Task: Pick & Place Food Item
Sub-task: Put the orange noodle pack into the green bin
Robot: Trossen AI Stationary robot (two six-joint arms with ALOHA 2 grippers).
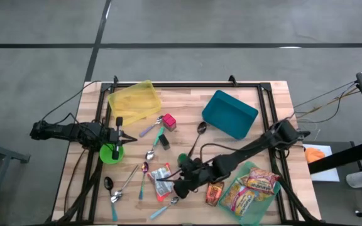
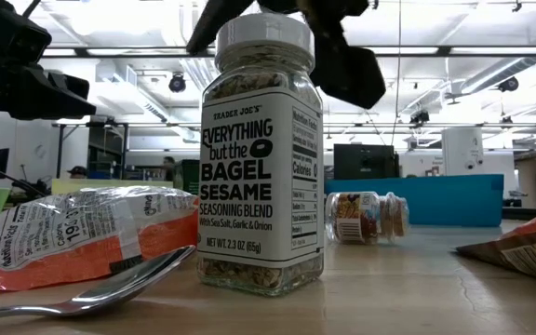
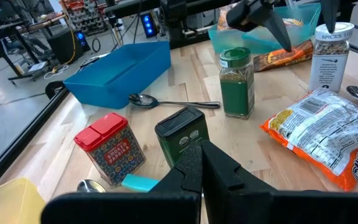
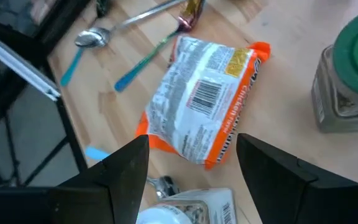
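Note:
An orange-and-white noodle packet [image 1: 161, 174] lies flat on the wooden table, left of a white-lidded seasoning jar [image 2: 261, 158] that stands upright. My right gripper [image 4: 191, 146] hangs open over that jar. In the low view its fingers [image 2: 347, 65] stand on either side of the lid, and I see no touch. The packet [image 4: 201, 106] lies just ahead of these fingers. A green-lidded jar [image 4: 350, 81] stands beside them. My left gripper [image 3: 201, 152] is shut at the table's left, over a green plate [image 1: 109, 154], holding nothing.
A teal bin [image 1: 230, 113] and a yellow bin [image 1: 134, 100] sit at the far side. A green tray [image 1: 275, 198] with snack bags is at the near right. A red tin [image 3: 109, 149], a dark tin [image 3: 182, 134] and several spoons [image 1: 144, 169] lie around the packet.

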